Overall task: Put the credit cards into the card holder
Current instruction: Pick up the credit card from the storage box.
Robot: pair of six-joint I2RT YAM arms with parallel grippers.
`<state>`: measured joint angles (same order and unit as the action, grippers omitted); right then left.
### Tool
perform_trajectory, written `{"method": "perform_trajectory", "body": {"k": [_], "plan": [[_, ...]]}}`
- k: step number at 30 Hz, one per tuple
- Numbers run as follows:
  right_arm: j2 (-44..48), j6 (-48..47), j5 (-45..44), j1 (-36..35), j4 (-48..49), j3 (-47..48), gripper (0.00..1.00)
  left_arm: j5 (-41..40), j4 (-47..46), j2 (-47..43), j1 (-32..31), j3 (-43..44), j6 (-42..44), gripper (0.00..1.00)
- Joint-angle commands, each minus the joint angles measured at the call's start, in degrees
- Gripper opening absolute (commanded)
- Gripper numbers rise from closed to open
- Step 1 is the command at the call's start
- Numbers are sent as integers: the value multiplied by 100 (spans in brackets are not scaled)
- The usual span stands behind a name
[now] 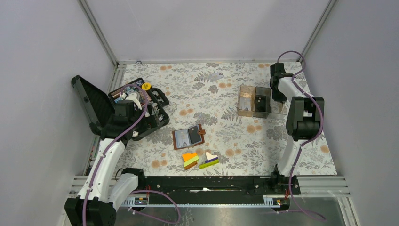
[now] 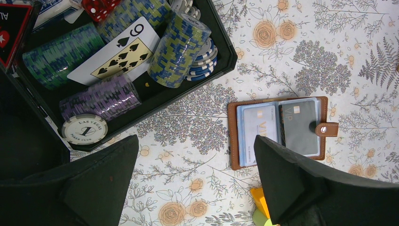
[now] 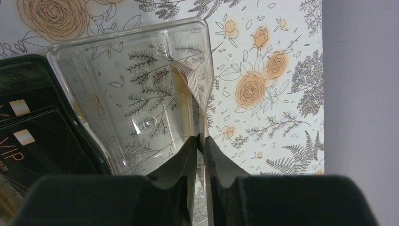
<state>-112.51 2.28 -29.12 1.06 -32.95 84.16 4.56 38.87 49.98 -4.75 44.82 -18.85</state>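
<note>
We count one card holder lying open mid-table with two credit cards tucked inside, one grey and one dark. At its two o'clock the dark box holds two dark cards. Our right gripper pinches a gold card in the clear box beside it, and our left gripper hangs with its fingers spread wide.

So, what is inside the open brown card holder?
The card holder lies open, holding a grey card and, nearer its snap tab, a dark card. Whether more cards lie beneath these is hidden.
</note>
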Motion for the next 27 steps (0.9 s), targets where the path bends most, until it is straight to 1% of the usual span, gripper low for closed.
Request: {"method": "perform_trajectory", "body": {"k": [1, 15, 21, 27], "plan": [[248, -28, -269, -47, -134, 240, 17, 54, -268, -32, 36, -17, 48, 99], [377, 61, -318, -59, -169, 180, 17, 31, -262, -57, 36, -17, 50, 99], [510, 79, -343, -79, -178, 139, 11, -6, -266, -53, 36, -8, 48, 99], [654, 121, -348, -77, -177, 135, 1, -6, -266, -95, 36, -8, 48, 99]]}}
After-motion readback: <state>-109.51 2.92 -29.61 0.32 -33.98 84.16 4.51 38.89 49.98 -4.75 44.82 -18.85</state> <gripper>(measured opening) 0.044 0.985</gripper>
